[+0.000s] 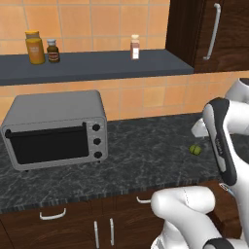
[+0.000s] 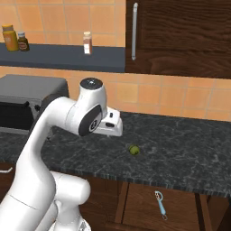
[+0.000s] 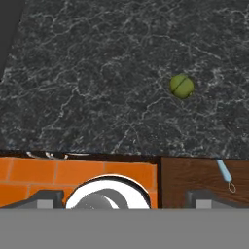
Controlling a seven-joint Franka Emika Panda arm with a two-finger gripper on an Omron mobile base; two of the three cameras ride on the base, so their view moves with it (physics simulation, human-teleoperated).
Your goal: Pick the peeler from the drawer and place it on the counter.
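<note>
Fingers spread apart, grasping nothing, above the counter; peeler lies in the open drawer.

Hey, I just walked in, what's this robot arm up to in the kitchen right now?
The white arm is poised above the counter and is holding nothing. The drawer below the counter edge is open, and the peeler lies inside it, untouched. A small round green object sits on the counter, with a toaster oven further along. In the hand view the gripper looks down over the counter and the open drawer; its fingers sit wide apart. The pick has not yet begun.
</note>
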